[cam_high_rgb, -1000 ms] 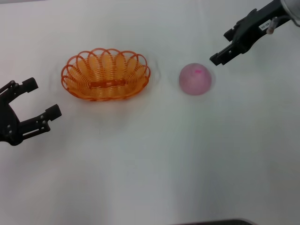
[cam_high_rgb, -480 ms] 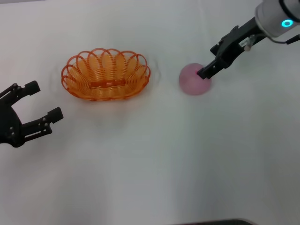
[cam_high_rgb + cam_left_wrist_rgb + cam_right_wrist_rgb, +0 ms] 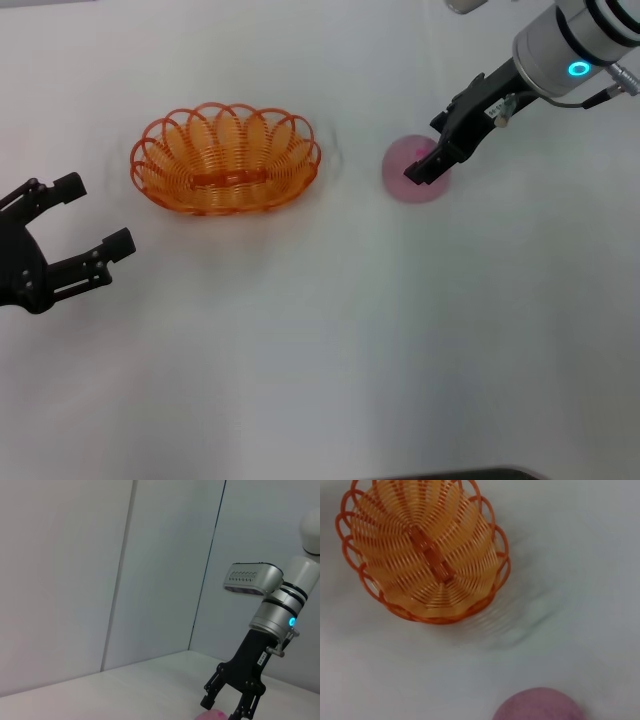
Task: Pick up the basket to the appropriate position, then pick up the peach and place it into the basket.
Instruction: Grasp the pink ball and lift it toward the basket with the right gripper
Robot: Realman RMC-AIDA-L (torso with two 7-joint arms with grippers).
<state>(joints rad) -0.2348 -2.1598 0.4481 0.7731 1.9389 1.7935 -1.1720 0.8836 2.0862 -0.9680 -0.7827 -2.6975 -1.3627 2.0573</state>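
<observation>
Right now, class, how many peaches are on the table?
1: the peach lies right of the basket, apart from it, under the right gripper.

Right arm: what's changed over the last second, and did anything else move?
The right gripper came down and in from the far right until it sits over the peach, fingers open in the left wrist view, nothing gripped yet. The left gripper drifted slightly and remains open near the table's left edge. The peach and the basket have not moved; the basket is empty.
</observation>
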